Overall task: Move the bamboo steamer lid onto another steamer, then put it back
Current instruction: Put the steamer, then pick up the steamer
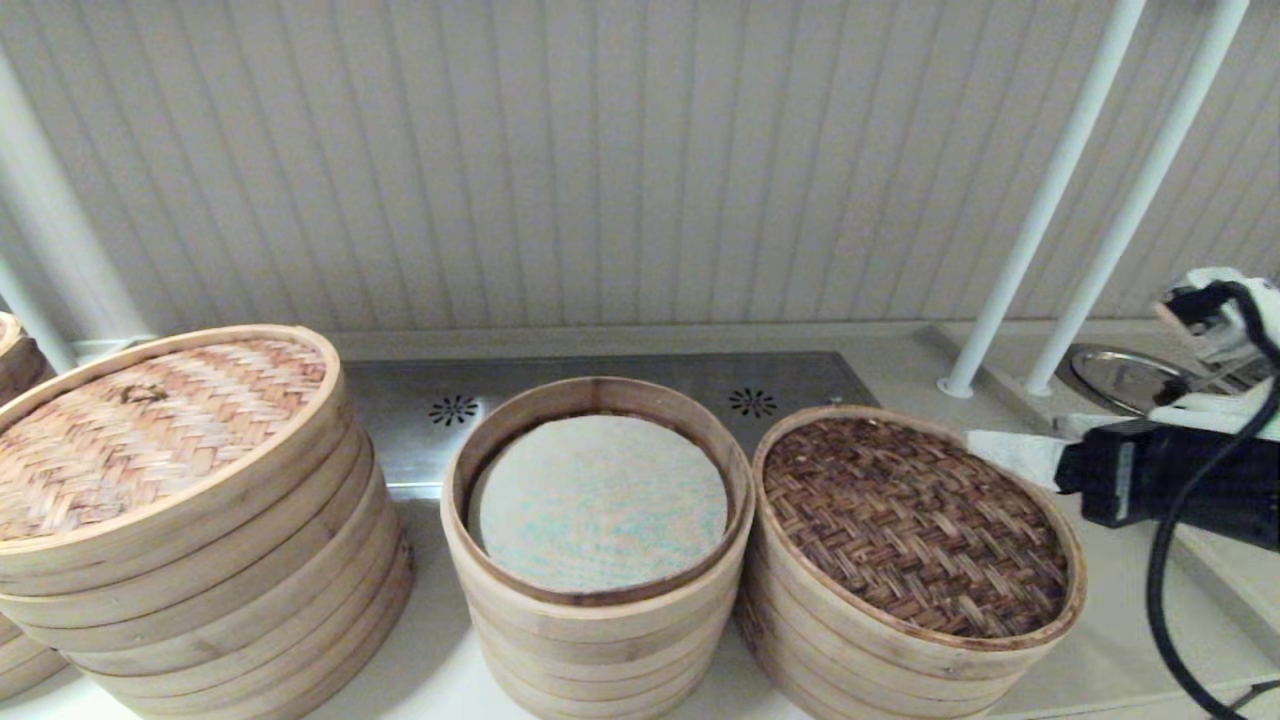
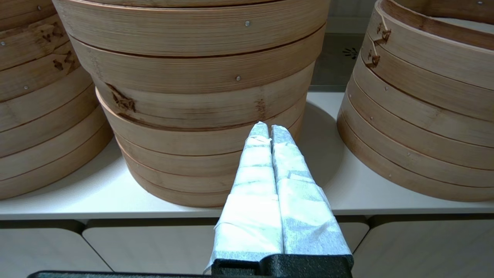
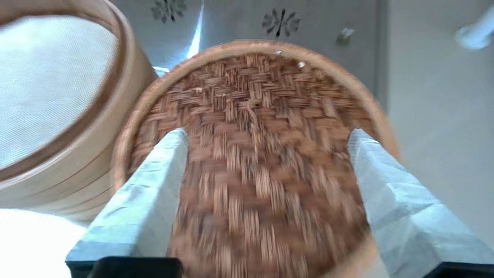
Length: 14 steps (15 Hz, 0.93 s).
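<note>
The right tool [image 3: 266, 154] has its wrapped fingers [image 3: 154, 181] spread wide apart, hanging over the bamboo steamer lid [image 1: 915, 525]; whether they touch its rim is hard to say, as the wrist view is smeared. In the head view that tool sits at the right edge of the frame, beside the lid, which rests on the stack at lower right. Just left, at centre, stands another steamer [image 1: 597, 590], uncovered, its mesh liner [image 1: 598, 503] showing. The left tool [image 2: 269, 133] is pressed together, low before the counter [image 2: 96, 193], facing the widest stack [image 2: 193, 96].
</note>
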Motion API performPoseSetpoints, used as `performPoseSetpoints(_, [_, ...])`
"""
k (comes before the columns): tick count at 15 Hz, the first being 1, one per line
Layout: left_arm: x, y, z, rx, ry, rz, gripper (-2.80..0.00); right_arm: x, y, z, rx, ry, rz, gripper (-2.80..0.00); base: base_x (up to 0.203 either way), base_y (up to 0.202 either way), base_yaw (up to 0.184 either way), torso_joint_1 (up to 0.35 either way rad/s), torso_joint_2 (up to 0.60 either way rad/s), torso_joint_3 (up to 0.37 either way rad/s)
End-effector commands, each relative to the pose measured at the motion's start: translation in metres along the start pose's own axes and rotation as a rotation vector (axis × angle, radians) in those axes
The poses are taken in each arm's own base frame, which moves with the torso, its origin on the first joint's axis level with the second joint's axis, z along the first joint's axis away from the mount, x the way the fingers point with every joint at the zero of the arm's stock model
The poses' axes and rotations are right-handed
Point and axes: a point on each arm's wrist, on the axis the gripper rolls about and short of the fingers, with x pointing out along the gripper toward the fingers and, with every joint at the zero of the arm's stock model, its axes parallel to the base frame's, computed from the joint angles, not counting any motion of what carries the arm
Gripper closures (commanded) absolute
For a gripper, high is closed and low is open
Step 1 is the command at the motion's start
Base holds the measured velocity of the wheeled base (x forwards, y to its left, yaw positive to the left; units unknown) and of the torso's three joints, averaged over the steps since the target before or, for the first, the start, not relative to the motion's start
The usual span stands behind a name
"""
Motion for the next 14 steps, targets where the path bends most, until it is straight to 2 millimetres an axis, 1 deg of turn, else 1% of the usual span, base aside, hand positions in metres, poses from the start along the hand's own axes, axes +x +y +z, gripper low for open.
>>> performPoseSetpoints(1, [0.0,0.0,0.0,0.0,-0.001,0.001,0.0,-0.059,0.0,0.005,0.0,-0.136,-0.018,-2.8,0.0,0.0,0.0,0.0,0.0,0.0])
performPoseSetpoints(3, [0.0,0.0,0.0,0.0,-0.001,0.001,0.0,-0.09,-0.002,-0.002,0.007,-0.178,-0.065,-2.8,0.0,0.0,0.0,0.0,0.0,0.0])
performPoseSetpoints(4, [0.0,0.0,0.0,-0.001,0.0,0.001,0.0,-0.105,-0.004,-0.008,0.015,-0.191,-0.112,0.0,0.0,0.0,0.0,0.0,0.0,0.0])
performPoseSetpoints(6, [0.0,0.0,0.0,0.0,-0.001,0.001,0.0,-0.128,-0.005,-0.02,0.032,-0.205,-0.225,0.0,0.0,0.0,0.0,0.0,0.0,0.0])
performPoseSetpoints(7, [0.0,0.0,0.0,0.0,-0.001,0.001,0.0,-0.139,-0.004,-0.027,0.033,-0.223,-0.25,0.0,0.0,0.0,0.0,0.0,0.0,0.0])
performPoseSetpoints(9, [0.0,0.0,0.0,-0.001,-0.001,0.001,0.0,-0.151,-0.002,-0.041,0.032,-0.232,-0.268,0.0,0.0,0.0,0.0,0.0,0.0,0.0])
performPoseSetpoints(12, [0.0,0.0,0.0,0.0,-0.001,0.001,0.0,-0.157,0.0,-0.063,0.033,-0.224,-0.273,0.0,0.0,0.0,0.0,0.0,0.0,0.0])
performPoseSetpoints(14, [0.0,0.0,0.0,0.0,0.0,0.001,0.0,-0.16,0.001,-0.083,0.037,-0.222,-0.29,0.0,0.0,0.0,0.0,0.0,0.0,0.0])
